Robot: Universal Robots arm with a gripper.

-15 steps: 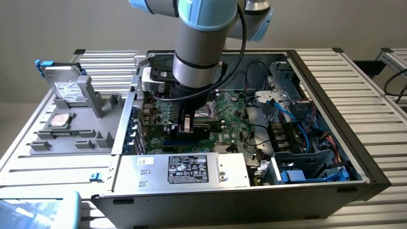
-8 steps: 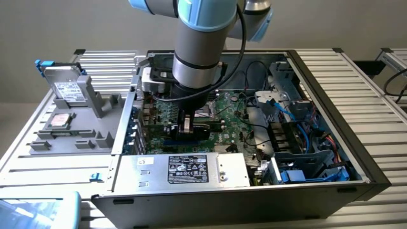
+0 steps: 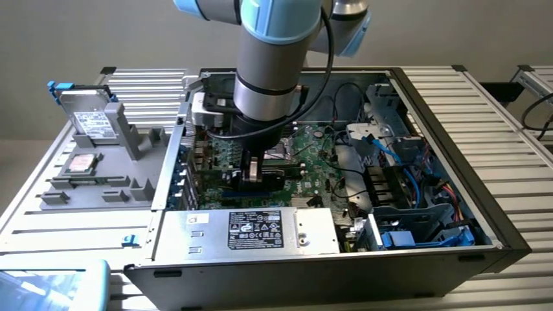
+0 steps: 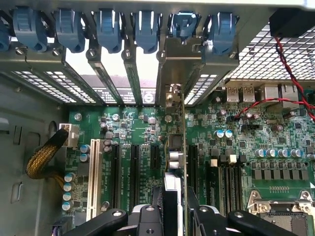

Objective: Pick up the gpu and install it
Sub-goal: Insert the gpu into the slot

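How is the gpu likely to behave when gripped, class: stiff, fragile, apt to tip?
Probably stiff: the gpu stands edge-on, unbent, in the gripper. Likely fragile, with small components exposed. Thin, with a metal bracket at one end, it may tilt if gripped off-centre.

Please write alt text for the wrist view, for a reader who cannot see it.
The claw grips the gpu, seen edge-on and standing upright over the green motherboard inside an open computer case. The card's silver end bracket sits at the rear slot openings, below a row of blue latches.
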